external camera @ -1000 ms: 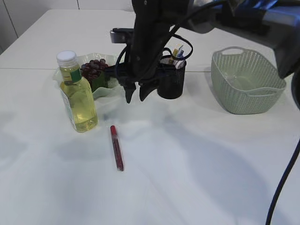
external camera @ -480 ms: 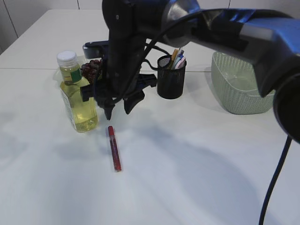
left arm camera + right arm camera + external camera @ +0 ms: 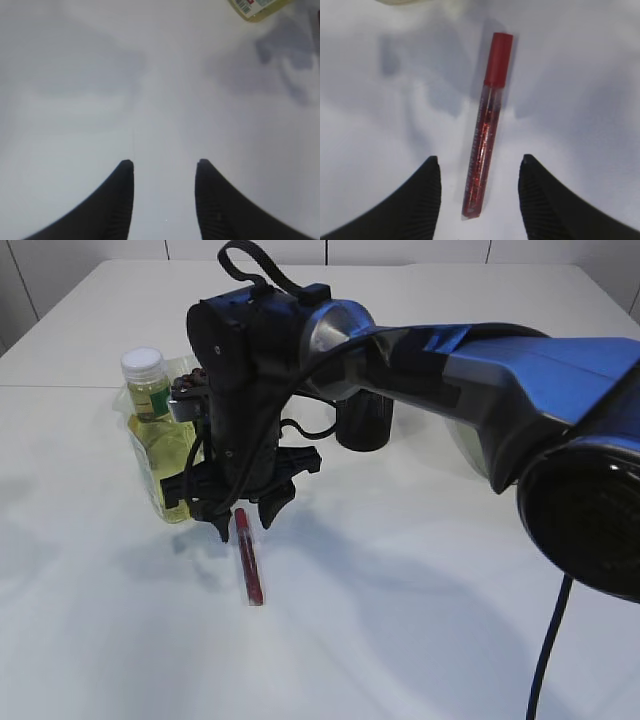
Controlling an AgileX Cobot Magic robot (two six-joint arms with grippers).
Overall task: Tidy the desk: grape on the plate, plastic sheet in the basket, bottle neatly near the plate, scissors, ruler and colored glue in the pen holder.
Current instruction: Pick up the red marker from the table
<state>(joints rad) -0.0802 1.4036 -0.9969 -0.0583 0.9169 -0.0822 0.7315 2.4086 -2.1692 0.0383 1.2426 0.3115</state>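
Note:
A red glitter glue pen [image 3: 250,565] lies on the white table, in front of the bottle of yellow liquid [image 3: 165,445]. My right gripper [image 3: 245,527] reaches across to the left. It is open and hangs low over the pen's far end. In the right wrist view the pen [image 3: 487,125] runs lengthwise between the open fingers [image 3: 480,170], its clear tip between them and its red cap pointing away. My left gripper [image 3: 162,167] is open and empty over bare table, with the bottle's base [image 3: 255,7] at the top right of its view. The arm hides the plate and the grapes.
The black mesh pen holder [image 3: 365,425] stands behind the right arm, partly hidden. The arm's blue body covers the right side of the exterior view, and the green basket is hidden behind it.
My right arm has swung from beside the pen holder to the left and towards the front. Its open gripper has come down over the red glue pen.

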